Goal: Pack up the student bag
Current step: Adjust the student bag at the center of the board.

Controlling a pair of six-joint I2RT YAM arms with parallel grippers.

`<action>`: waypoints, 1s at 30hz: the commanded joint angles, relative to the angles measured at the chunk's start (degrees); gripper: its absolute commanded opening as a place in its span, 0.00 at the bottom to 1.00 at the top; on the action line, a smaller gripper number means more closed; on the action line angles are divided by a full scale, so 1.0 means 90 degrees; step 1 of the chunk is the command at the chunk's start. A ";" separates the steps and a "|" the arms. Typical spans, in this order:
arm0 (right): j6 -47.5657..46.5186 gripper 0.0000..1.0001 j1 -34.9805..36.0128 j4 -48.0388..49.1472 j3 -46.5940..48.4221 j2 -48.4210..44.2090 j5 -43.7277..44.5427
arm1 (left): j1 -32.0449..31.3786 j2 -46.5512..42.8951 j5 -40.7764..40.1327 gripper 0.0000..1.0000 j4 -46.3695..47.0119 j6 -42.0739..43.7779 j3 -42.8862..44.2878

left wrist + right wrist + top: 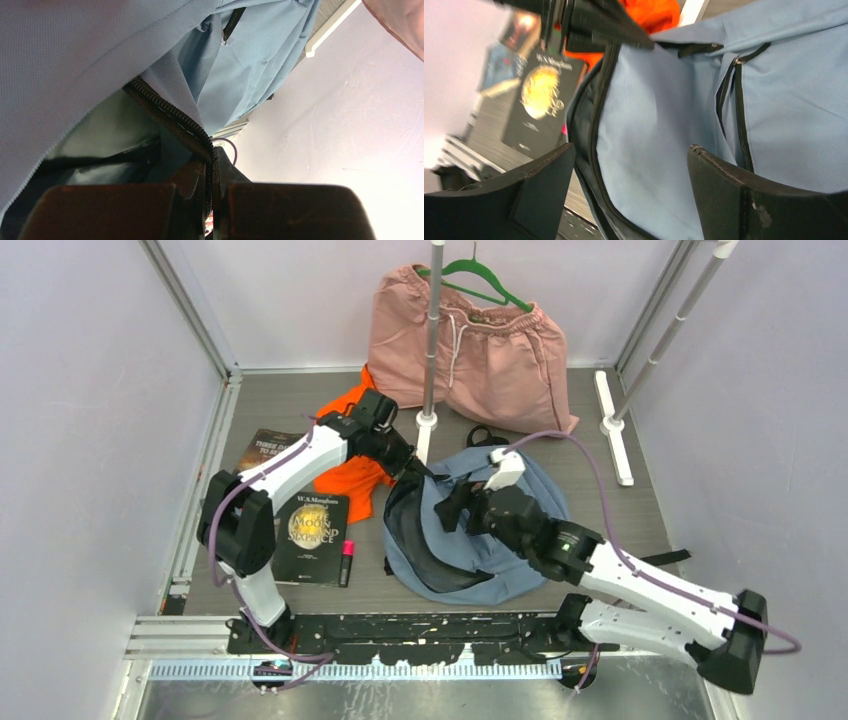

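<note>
Grey-blue fabric, the bag (pixel 500 578) lies flat on the desk (pixel 280 400), right of centre and just beyond the arms' bases. Its main compartment is unzipped and gapes dark along the left side.

The left tool (pixel 412 470) sits at the top left rim of that opening. In the left wrist view its fingers (pixel 280 210) are pinched together on the black zipper (pixel 170 117) edge, and the fabric rises away from them.

The right tool (pixel 453 508) is over the middle of the bag, just right of the opening. Its jaws are spread wide and hold nothing. In the right wrist view the bag's front panel and a pocket zip (pixel 740 115) show between them. Whether its fingertips touch the fabric I cannot tell.

An orange garment (pixel 355 480) lies crumpled just left of the bag's top, partly under the left arm. Nearer the front, a black book (pixel 312 535) with a golden moon on its cover lies left of the bag. A pink marker (pixel 346 562) lies just beside the book's right edge, between book and bag. A second book (pixel 265 448) lies farther back on the left.

At the rear, pink shorts (pixel 480 350) hang from a green hanger (pixel 480 285) behind a pole (pixel 432 330).
</note>
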 commanded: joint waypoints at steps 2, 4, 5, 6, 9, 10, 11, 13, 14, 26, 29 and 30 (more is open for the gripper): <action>-0.0468 0.93 0.1062 -0.1234 0.1281 0.1303 0.1555 | 0.0011 -0.0053 0.0104 0.00 -0.1146 0.0166 0.0815; -0.0502 0.96 0.1532 -0.1358 0.1641 0.1764 0.2145 | -0.0006 -0.0227 -0.0004 0.00 -0.1028 0.0051 0.0726; -0.0571 0.98 0.1768 -0.1250 0.1713 0.1886 0.2492 | -0.0014 -0.0307 -0.0056 0.00 -0.0992 -0.0002 0.0684; -0.0633 0.99 0.1964 -0.1135 0.1765 0.2007 0.2743 | -0.0017 -0.0368 -0.0096 0.00 -0.0931 -0.0028 0.0643; -0.0930 1.00 0.2241 -0.0796 0.1875 0.2347 0.2917 | -0.0018 -0.0447 -0.0161 0.00 -0.0950 -0.0024 0.0604; -0.1023 1.00 0.2301 -0.0774 0.1949 0.2482 0.3016 | -0.0018 -0.0452 -0.0144 0.00 -0.0950 -0.0019 0.0595; -0.1108 1.00 0.2376 -0.0802 0.2029 0.2665 0.3210 | -0.0018 -0.0440 -0.0123 0.00 -0.0964 -0.0020 0.0593; -0.1117 1.00 0.2497 -0.1067 0.2233 0.3083 0.3654 | -0.0018 -0.0441 -0.0046 0.00 -0.0952 -0.0015 0.0593; -0.0964 1.00 0.2517 -0.1349 0.2396 0.3321 0.3935 | -0.0018 -0.0449 -0.0021 0.00 -0.0955 -0.0020 0.0588; -0.0133 0.01 0.2316 -0.2935 0.3126 0.4141 0.5004 | -0.0017 -0.0907 -0.0204 0.00 -0.0806 0.0327 0.0330; -0.0389 0.01 0.2148 -0.2790 0.3086 0.3631 0.5058 | 0.0007 -0.1011 -0.0334 0.00 -0.0698 0.0905 0.0441; -0.0331 0.01 0.2044 -0.2765 0.3070 0.3397 0.4978 | 0.0011 -0.1034 -0.0391 0.01 -0.0721 0.1149 0.0530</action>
